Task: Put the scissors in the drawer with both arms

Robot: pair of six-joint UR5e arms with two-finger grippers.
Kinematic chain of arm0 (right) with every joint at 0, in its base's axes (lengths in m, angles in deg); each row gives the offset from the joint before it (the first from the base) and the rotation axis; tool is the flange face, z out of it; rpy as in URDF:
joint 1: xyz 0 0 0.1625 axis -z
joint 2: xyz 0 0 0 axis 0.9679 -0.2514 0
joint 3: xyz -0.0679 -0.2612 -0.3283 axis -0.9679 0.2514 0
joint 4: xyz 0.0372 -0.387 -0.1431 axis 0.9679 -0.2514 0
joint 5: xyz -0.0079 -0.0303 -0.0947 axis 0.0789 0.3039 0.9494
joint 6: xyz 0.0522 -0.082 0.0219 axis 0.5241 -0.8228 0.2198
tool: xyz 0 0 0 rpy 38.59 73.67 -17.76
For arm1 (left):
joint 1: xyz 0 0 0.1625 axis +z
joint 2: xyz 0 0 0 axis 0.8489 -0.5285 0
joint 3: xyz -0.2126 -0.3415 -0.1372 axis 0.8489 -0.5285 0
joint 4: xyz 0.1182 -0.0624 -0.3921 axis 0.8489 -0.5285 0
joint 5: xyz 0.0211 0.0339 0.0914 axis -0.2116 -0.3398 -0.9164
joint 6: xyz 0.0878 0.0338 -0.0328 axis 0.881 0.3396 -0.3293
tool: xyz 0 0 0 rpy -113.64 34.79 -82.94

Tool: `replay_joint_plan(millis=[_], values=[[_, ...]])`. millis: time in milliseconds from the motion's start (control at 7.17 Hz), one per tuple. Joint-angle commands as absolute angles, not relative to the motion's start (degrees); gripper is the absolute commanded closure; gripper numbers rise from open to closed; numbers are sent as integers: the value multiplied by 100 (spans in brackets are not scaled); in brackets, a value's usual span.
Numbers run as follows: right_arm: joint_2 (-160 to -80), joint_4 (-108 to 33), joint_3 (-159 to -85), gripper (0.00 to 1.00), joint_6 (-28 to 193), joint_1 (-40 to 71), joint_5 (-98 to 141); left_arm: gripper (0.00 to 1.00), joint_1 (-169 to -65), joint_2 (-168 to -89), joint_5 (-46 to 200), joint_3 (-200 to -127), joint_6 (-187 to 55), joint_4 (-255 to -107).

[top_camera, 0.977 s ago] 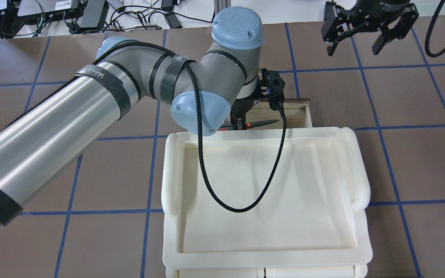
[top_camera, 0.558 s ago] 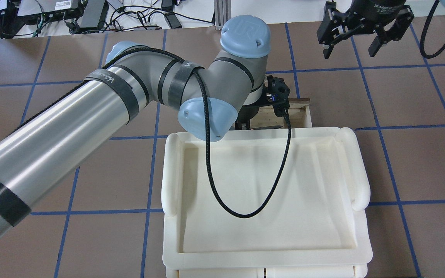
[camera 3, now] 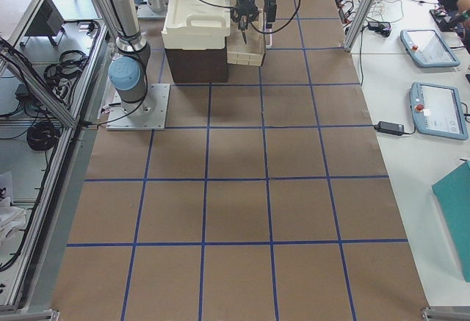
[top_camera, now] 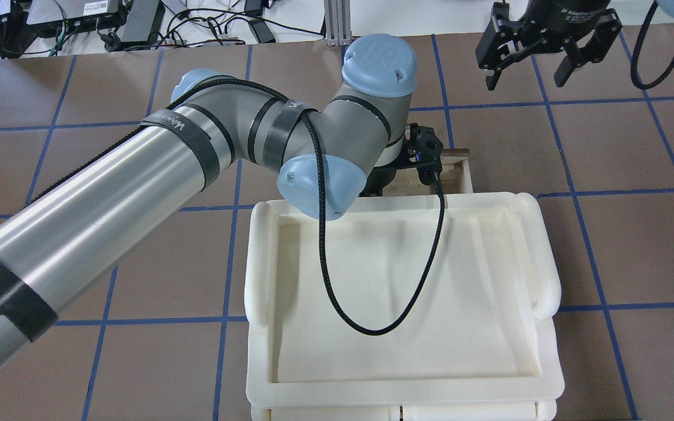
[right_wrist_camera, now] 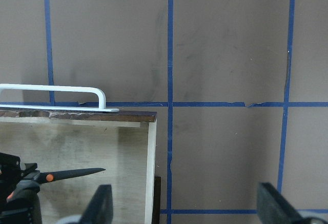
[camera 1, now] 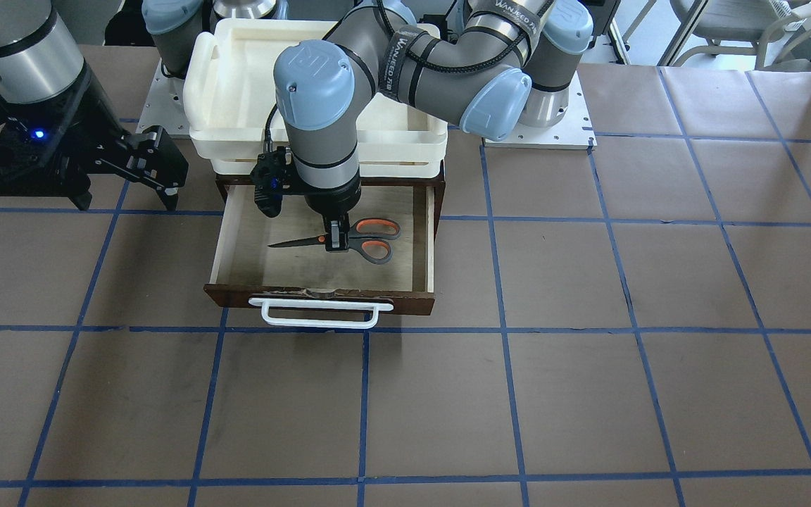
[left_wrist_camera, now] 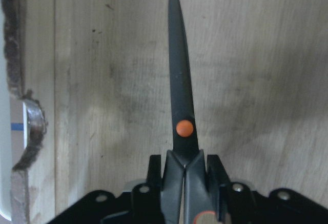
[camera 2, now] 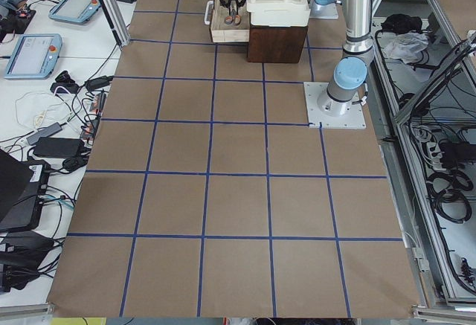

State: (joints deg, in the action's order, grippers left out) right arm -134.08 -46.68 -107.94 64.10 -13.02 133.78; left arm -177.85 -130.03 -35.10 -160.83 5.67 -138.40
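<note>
The left end effector (camera 1: pixel 337 244) is clamped on the scissors (camera 1: pixel 357 238) near the pivot, holding them inside the open drawer (camera 1: pixel 429 232), blades closed. The right end effector (top_camera: pixel 525 80) hangs over the counter (camera 1: pixel 588 282) beside the drawer, fingers spread apart

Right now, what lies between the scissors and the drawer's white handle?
In the front-facing view, only bare plywood floor of the drawer and its dark front board separate the scissors from the white handle.

Closed scissors (camera 1: pixel 357 238) inside open drawer (camera 1: pixel 412 301)
</note>
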Motion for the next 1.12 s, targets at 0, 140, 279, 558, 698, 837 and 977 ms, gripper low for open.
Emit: replay_joint_plan(millis=[0,140,279,558,698,837,977], values=[[-13408,-4662,-10794,0,6407,-1298,13381,100,-17798,-13002,-3491,-16088,575,-13840],[-13408,-4671,-10794,0,6407,-1298,13373,100,-17815,-13011,-3508,-16097,575,-13849],[-13408,-4671,-10803,0,6442,-1307,13373,84,-17815,-13002,-3464,-16114,592,-13840],[-13408,-4662,-10812,0,6442,-1298,13373,71,-17815,-13011,-3447,-16115,601,-13840],[-13408,-4662,-10812,0,6442,-1298,13373,68,-17815,-13020,-3446,-16115,601,-13840],[-13408,-4662,-10838,0,6425,-1307,13373,60,-17815,-13020,-3446,-16115,610,-13831],[-13408,-4671,-10873,0,6434,-1298,13381,56,-17815,-13020,-3446,-16115,601,-13823]])
